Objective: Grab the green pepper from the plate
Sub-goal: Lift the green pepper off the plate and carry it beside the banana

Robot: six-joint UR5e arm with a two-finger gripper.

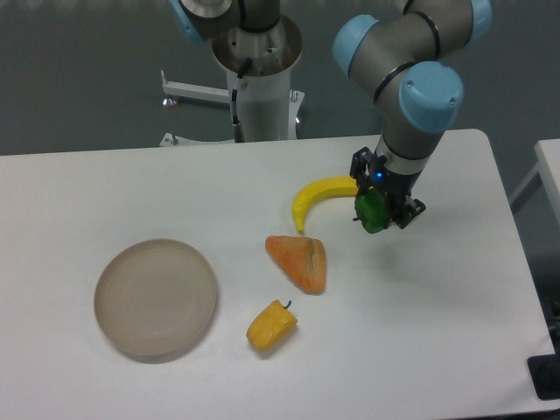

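A: Where is the green pepper (371, 213) found at this moment?

B: It is seen pinched between the fingers of the gripper (378, 213), at the right of the table (79, 184) toward the far side, well above the level of the right tip of the banana (320, 198). The plate (156, 298) is left bare at the near left, well apart from it. The pepper is lifted clear of the tabletop.

A: So the pick is judged to be done?

B: The grasp is judged to be made, since the pepper is enclosed by the jaws and is off the plate. What remains is judged to be a matter of holding and carrying.

A: How should that be done well?

B: The squeeze should be kept even. The pepper is glossy and lumpy, so a twist inside the jaws is to be expected if pressure is eased. A straight rise need not be preferred over a sideways sweep, because the banana tip lies too far below to be nudged.

A: Are other things to be minded?

B: The orange wedge (299, 260) and the yellow pepper (271, 325) lie toward the middle, near side. They are well clear of the gripper, so they need only be avoided if a path toward the plate is taken.
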